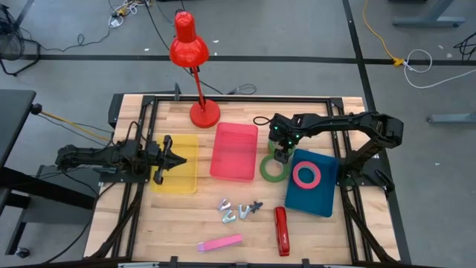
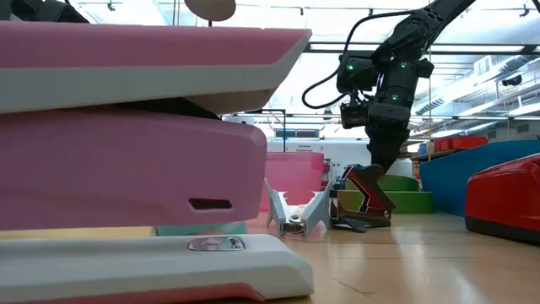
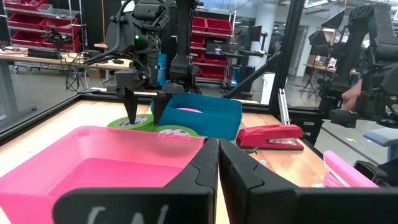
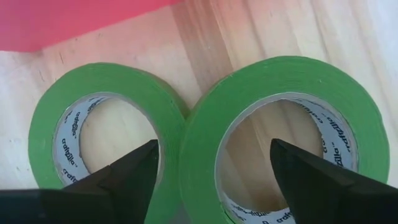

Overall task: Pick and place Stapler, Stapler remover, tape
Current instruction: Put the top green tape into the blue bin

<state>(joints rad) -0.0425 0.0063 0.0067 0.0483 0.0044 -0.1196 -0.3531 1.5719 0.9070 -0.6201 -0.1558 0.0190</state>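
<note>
The right gripper (image 1: pixel 281 154) hung right of centre in the high view, over the green tape (image 1: pixel 273 168) between the pink tray (image 1: pixel 234 152) and the blue tray (image 1: pixel 312 182). From above, the green showed as roughly one ring. The right wrist view instead showed two green rolls touching side by side, one (image 4: pixel 106 140) at the left and one (image 4: pixel 283 137) at the right. The fingers (image 4: pixel 124 171) stood wide apart with nothing between them, one over each roll's open centre. The pinkish roll (image 1: pixel 306 176) lay inside the blue tray. Near the bottom edge lay the red stapler (image 1: pixel 281 231) and the pink stapler (image 1: pixel 220 243), with the removers (image 1: pixel 239 211) above them. In the low view, the pink stapler (image 2: pixel 126 160) blocked the left half. The left gripper (image 1: pixel 168 158) waited over the yellow tray (image 1: pixel 175 164), its fingers (image 3: pixel 205 168) pressed together, apparently empty.
</note>
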